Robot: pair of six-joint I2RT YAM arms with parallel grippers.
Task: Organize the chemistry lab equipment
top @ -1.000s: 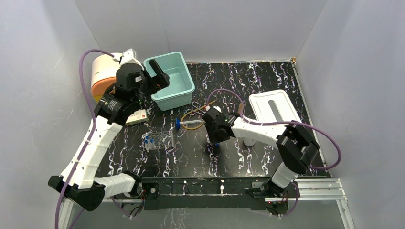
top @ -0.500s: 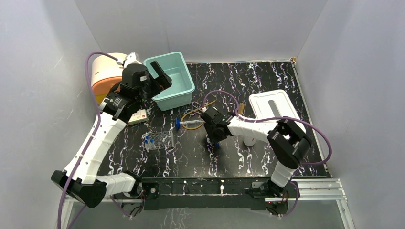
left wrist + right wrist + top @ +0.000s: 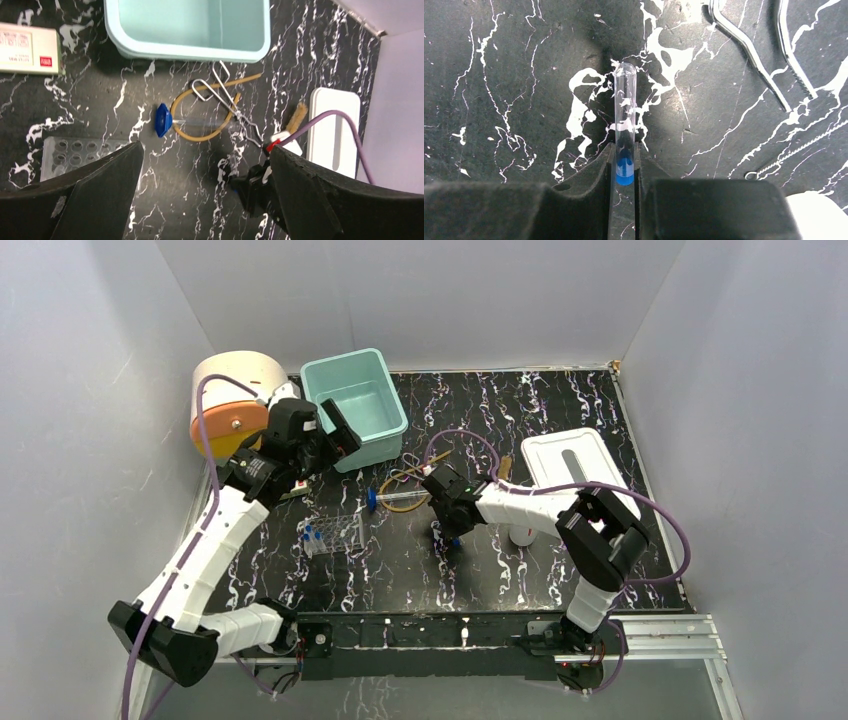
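The right gripper (image 3: 625, 150) is down at the middle of the black marbled table (image 3: 560, 410), its two fingers pressed against the cap end of a blue-capped vial (image 3: 625, 110). The vial lies flat, and its clear tube points away from the jaws. It sits to the right of the clear rack (image 3: 335, 533) and on the near side of the metal tongs (image 3: 225, 97).

Beside the tongs lie the amber tubing loop (image 3: 202, 138) and the clear measuring cylinder with blue end (image 3: 200, 121), whose barrel crosses the loop. All three rest just near of the teal bin (image 3: 352, 358).

The red-nozzled white squeeze bottle (image 3: 520, 535) stands to the right of the vial, mostly hidden by the right arm.

The left gripper (image 3: 205, 150) hangs above the table at the bin's near-left corner, its fingers spread wide with nothing between them. A small labelled box (image 3: 27, 48) lies to the left of the bin.
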